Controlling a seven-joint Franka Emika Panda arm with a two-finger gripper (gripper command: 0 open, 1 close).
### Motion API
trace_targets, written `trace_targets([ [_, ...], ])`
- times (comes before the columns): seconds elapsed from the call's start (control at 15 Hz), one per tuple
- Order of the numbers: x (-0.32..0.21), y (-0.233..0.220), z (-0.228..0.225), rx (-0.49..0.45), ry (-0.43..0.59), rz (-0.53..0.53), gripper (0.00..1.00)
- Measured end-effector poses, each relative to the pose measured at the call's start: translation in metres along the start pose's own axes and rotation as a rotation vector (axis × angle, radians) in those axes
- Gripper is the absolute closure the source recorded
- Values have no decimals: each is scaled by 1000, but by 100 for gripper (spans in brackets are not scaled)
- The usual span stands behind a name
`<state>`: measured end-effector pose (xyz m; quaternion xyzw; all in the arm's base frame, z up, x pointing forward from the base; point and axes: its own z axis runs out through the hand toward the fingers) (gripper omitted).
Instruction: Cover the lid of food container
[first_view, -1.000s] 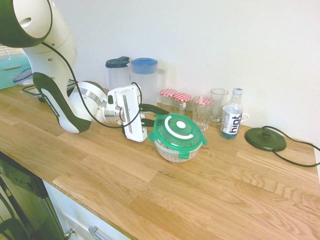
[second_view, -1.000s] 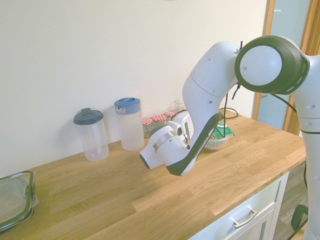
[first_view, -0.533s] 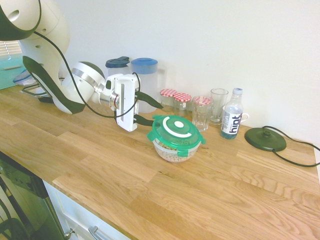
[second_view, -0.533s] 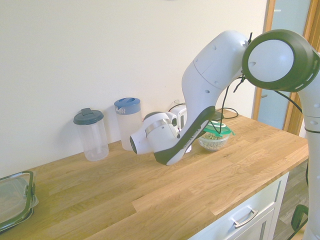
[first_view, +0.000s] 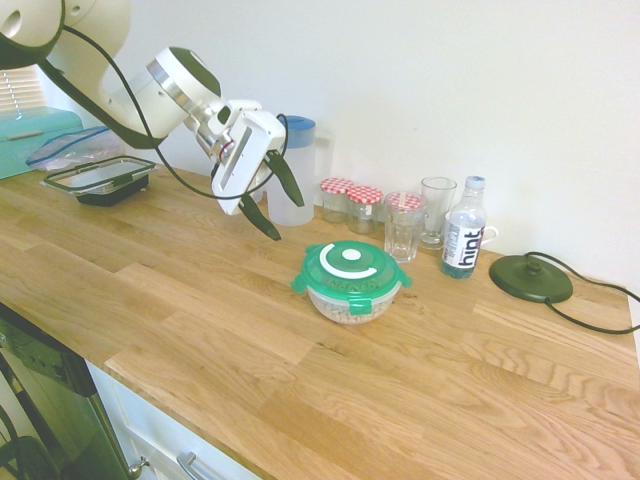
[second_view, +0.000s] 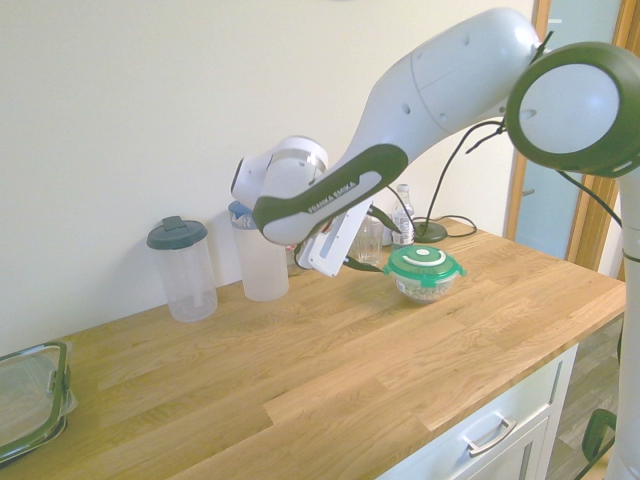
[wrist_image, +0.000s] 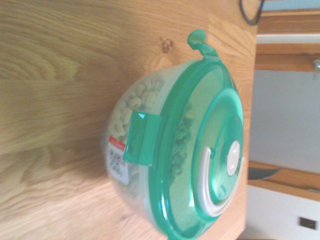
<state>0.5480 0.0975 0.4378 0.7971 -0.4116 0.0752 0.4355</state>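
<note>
Green lid (first_view: 349, 268): flat on cereal bowl (first_view: 348, 303), ring mark up, no long axis. Gripper (first_view: 273, 203): left of it, fingers wide apart, empty.

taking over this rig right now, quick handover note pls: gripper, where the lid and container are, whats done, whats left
Gripper: open, empty, raised above the counter and clear of the lid.
Lid: sitting on the container, roughly level, centred as far as both exterior views show.
Container: on the counter in front of the jars, cereal inside.
Done: lid placed on the container and let go.
Left: the wrist view shows one tab hanging down the side and another sticking out, so the tabs may not be snapped. Check the seating and press them if a full close is wanted.
</note>
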Motion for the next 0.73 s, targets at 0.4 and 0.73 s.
trace_targets([
  [0.4, 16, 76, 10, 290, -319, 41, 0],
  [0.73, -10, 102, 2, 564, -512, 71, 0],
])
